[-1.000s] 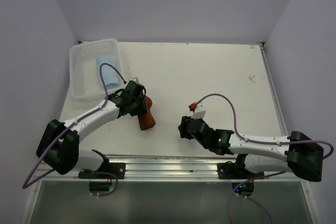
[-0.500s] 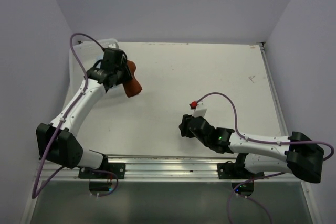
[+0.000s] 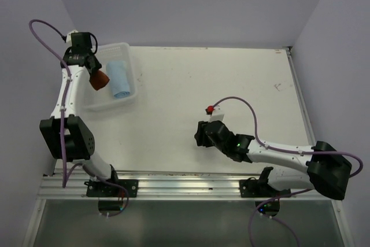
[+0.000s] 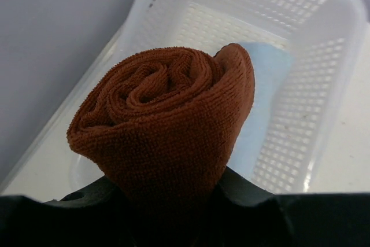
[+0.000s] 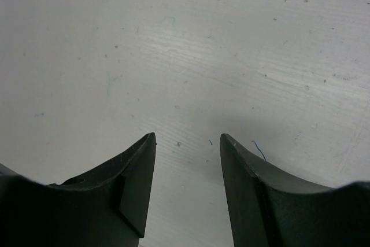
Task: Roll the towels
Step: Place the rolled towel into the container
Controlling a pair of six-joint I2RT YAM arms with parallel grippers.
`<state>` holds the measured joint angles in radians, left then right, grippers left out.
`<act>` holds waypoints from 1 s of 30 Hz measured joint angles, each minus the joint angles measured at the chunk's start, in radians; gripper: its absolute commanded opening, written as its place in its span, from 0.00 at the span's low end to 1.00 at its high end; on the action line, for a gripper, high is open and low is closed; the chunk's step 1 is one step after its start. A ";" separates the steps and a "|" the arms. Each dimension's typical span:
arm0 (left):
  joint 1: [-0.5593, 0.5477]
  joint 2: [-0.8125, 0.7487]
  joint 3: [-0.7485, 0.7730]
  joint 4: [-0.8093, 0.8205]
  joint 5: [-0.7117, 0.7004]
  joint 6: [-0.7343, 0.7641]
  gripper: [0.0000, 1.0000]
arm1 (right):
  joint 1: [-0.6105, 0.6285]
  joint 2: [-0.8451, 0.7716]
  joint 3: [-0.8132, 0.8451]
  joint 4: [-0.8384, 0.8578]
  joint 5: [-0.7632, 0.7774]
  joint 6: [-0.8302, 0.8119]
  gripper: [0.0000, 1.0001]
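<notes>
Left wrist view: the left claw [image 3: 93, 73] grips the rolled rust-brown towel [image 4: 167, 120] between its jaws, with the spiral end of the roll facing the camera. The white mesh basket [image 4: 326, 56] sits below and ahead of this claw. The rolled light-blue towel [image 4: 261, 105] lies on the basket floor, just beyond the held roll. The right claw [image 5: 188, 163] hangs low over the tabletop [image 5: 231, 56] with its jaws apart, holding nothing, well apart from the basket.
</notes>
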<state>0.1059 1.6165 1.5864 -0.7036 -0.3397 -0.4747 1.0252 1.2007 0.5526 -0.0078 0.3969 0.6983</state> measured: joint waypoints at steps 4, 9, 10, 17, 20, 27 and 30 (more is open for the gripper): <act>0.057 0.094 0.009 0.000 -0.048 0.077 0.40 | -0.032 0.031 0.003 0.005 -0.037 -0.003 0.52; 0.071 0.233 0.058 -0.002 -0.077 0.155 0.39 | -0.087 0.085 0.003 0.026 -0.093 -0.003 0.52; 0.071 0.253 0.068 -0.002 -0.077 0.162 0.39 | -0.098 0.096 0.003 0.029 -0.105 -0.003 0.52; 0.090 0.406 0.140 -0.011 -0.086 0.208 0.36 | -0.171 0.142 0.010 0.037 -0.172 -0.027 0.53; 0.093 0.448 0.153 -0.013 -0.087 0.211 0.36 | -0.209 0.161 0.010 0.055 -0.201 -0.034 0.53; 0.093 0.513 0.165 -0.005 -0.055 0.234 0.38 | -0.274 0.238 0.020 0.094 -0.260 -0.040 0.53; 0.093 0.530 0.177 0.002 -0.041 0.241 0.42 | -0.285 0.264 0.038 0.112 -0.285 -0.043 0.53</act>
<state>0.1989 2.1464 1.7638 -0.7017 -0.3805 -0.2340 0.7399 1.4647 0.5903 0.1043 0.1120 0.6548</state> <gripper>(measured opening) 0.396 0.524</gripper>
